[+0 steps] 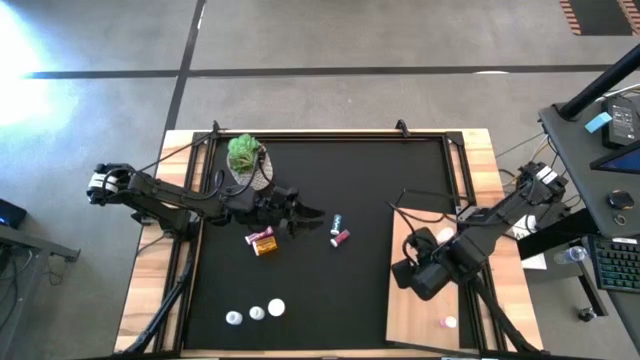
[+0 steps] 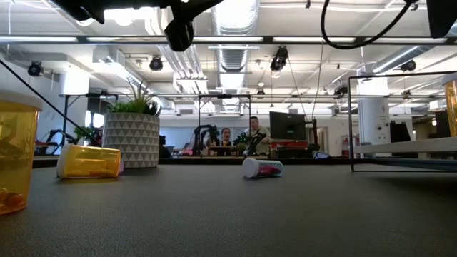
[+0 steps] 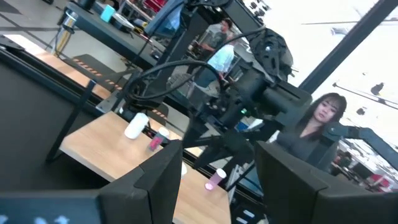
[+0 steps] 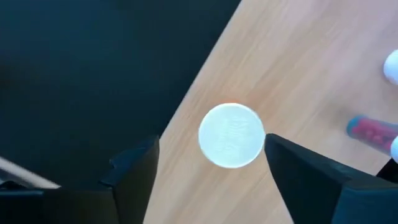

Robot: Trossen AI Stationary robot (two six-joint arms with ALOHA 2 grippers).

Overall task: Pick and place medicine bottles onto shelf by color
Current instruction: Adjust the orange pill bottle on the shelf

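Note:
The shelf [image 1: 455, 300] is a pale wooden board at the right of the black mat [image 1: 370, 180]. My right gripper [image 4: 211, 155] hangs over it, pointing down and open. A white-capped medicine bottle [image 4: 231, 135] stands upright on the shelf below, between the fingers and apart from them. More bottles rest on the shelf: a pink one [image 1: 449, 323] and a white one [image 1: 445, 237]. My left gripper [image 3: 217, 186] is held level over mid-mat, open, with nothing in it. Amber bottles [image 1: 262, 242], a pink one [image 1: 340, 238] and a teal-banded one [image 1: 336, 222] lie on the mat.
A potted green plant [image 1: 245, 160] stands at the mat's far left, close behind my left arm. Three white-capped bottles [image 1: 256, 313] stand near the mat's front edge. Beyond the table's right side are a desk with a keyboard [image 1: 615, 262] and a person [image 3: 320, 124].

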